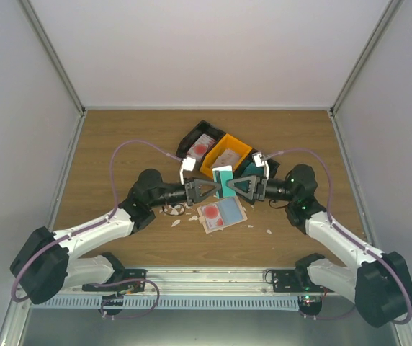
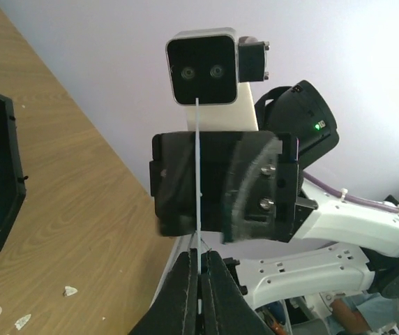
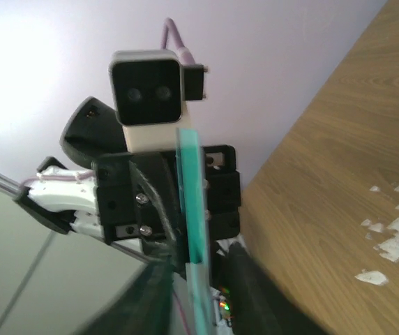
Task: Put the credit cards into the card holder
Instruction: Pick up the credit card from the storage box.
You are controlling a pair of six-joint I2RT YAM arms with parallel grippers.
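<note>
A teal credit card (image 1: 224, 182) hangs upright above the table's middle, between my two grippers. My left gripper (image 1: 217, 189) is shut on its left edge; in the left wrist view the card (image 2: 198, 181) shows edge-on as a thin pale line pinched at the fingertips (image 2: 199, 259). My right gripper (image 1: 233, 187) stands at the card's right edge. In the right wrist view its fingers sit slightly apart on either side of the card (image 3: 191, 202), so it is open. The beige card holder (image 1: 239, 217) lies open on the wood just below, with a red-marked card (image 1: 212, 213) on its left side and its light blue right side empty.
A black bin (image 1: 189, 138) with a red-marked card (image 1: 200, 148) and an orange bin (image 1: 248, 150) with a pale card (image 1: 227, 157) stand behind the grippers. White scraps (image 1: 176, 210) lie near the left gripper and by the holder. Grey walls enclose the table.
</note>
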